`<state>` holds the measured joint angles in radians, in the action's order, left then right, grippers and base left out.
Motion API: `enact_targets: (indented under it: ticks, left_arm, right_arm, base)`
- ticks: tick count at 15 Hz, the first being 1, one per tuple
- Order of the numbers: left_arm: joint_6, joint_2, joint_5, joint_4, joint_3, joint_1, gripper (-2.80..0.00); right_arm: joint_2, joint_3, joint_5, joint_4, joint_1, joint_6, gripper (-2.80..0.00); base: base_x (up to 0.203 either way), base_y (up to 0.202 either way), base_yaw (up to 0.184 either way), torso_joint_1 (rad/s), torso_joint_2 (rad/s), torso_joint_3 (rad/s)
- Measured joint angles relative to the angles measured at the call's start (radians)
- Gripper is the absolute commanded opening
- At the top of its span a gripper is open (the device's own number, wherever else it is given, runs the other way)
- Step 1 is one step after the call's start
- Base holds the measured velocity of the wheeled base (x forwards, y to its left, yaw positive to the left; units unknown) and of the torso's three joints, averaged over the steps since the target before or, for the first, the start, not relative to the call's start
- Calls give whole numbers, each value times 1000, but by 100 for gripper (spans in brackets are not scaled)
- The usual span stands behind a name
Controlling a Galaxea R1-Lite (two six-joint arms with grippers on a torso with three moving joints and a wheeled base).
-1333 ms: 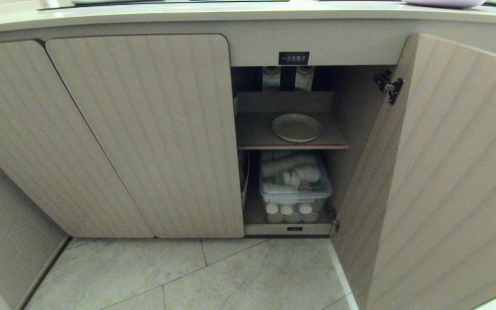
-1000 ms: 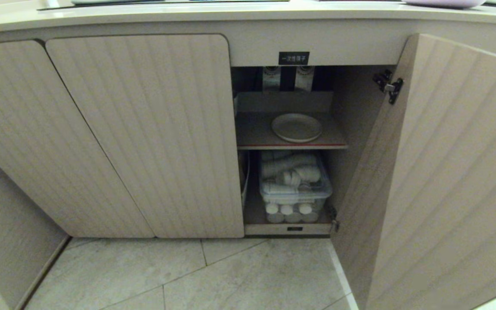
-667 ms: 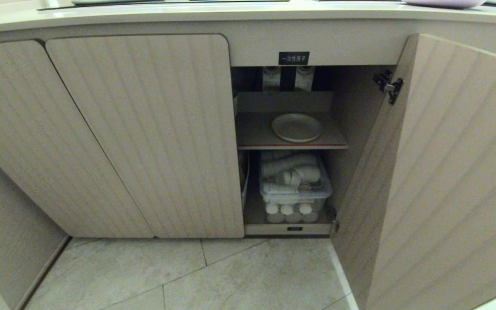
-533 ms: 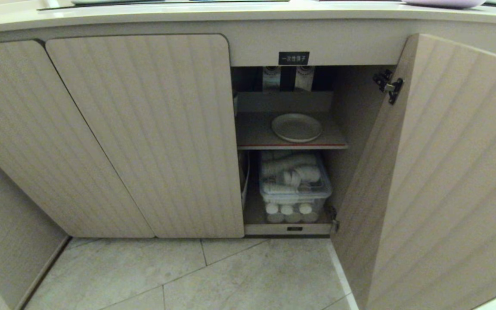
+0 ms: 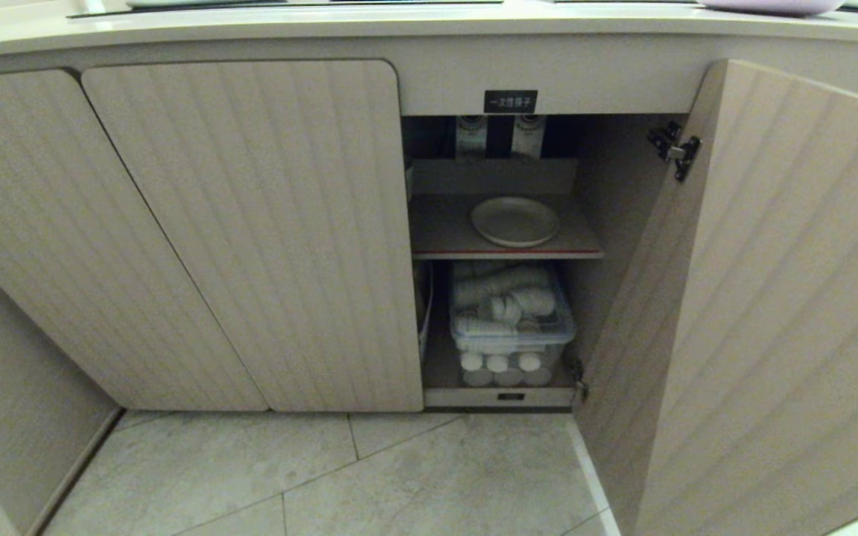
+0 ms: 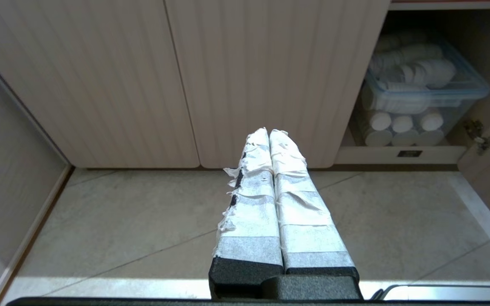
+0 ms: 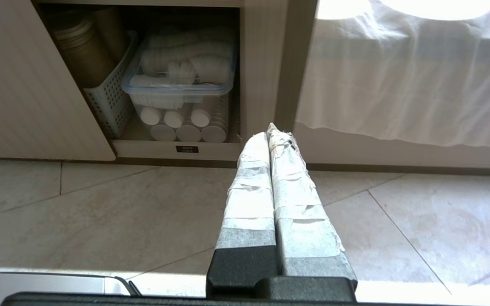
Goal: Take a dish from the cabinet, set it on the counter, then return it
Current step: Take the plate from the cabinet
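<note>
Cabinet (image 5: pixel 250 223) door open, dish (image 5: pixel 515 221) untouched on inner shelf (image 5: pixel 436 231). Left gripper (image 6: pixel 269 134) and right gripper (image 7: pixel 272 131) pressed together, empty. All 3 steps pending.

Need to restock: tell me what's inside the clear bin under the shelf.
The bin holds white paper cups lying in stacks, with more cup stacks in its lower part showing their round ends. Its back is hidden by the cups and the shelf.

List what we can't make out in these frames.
- Label text: head view, too small to read.
- Counter: head view, cut off by the top edge; its far surface is unseen.
- Cabinet interior behind the closed doors: hidden in every view.
- Dish: outside both wrist views.
</note>
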<state>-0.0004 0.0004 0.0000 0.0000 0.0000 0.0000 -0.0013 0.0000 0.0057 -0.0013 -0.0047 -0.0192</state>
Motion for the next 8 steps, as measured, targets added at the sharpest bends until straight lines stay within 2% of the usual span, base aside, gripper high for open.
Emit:
enact_targets:
  ticks: [2,8]
  left_arm:
    - [0,0,-1,0,0,1,-280]
    - [0,0,0,0,0,0,-280]
  right_arm:
    - [0,0,0,0,1,0,-280]
    - [0,0,0,0,0,0,-280]
  base:
    - [-2,46,-4,1,-1,6]
    - [0,191,0,4,2,2]
